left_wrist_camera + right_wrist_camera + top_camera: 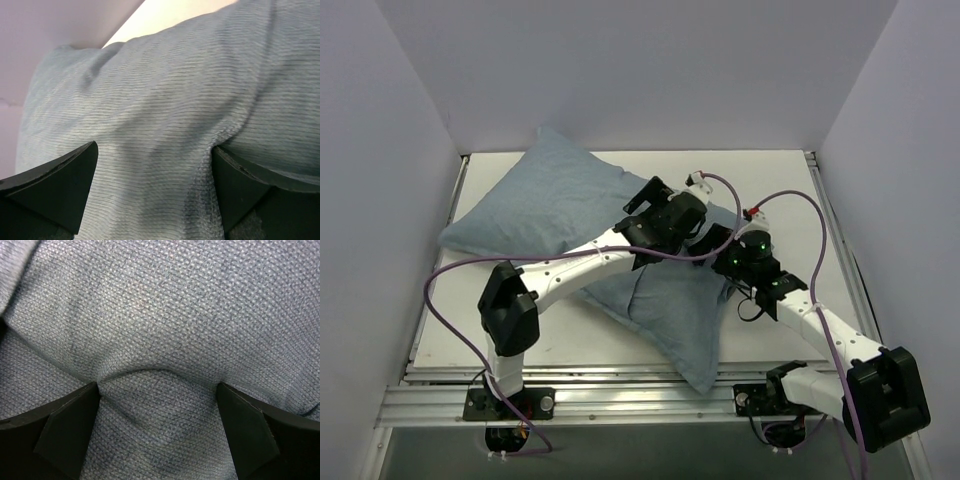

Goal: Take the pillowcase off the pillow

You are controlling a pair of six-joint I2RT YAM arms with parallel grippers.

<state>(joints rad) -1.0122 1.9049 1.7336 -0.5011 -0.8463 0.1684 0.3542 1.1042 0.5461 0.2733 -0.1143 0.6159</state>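
The pale blue-grey pillowcase (540, 205) covers the whole pillow, which stays hidden inside it, lying slantwise across the white table. My left gripper (648, 210) moves above the cloth near its right-hand middle. In the left wrist view this gripper (155, 150) stands open, and a fold of pillowcase (165, 110) bulges between its black fingers (60, 185). My right gripper (722, 262) sits just beside it, down on the cloth. In the right wrist view it (158, 386) is open too, with a ridge of pillowcase (160, 315) pushed up between the fingertips (70, 425).
White walls close in the table (770, 190) on the left, back and right. An aluminium rail (640, 400) runs along the near edge by the arm bases. Purple cables (445, 320) loop beside both arms.
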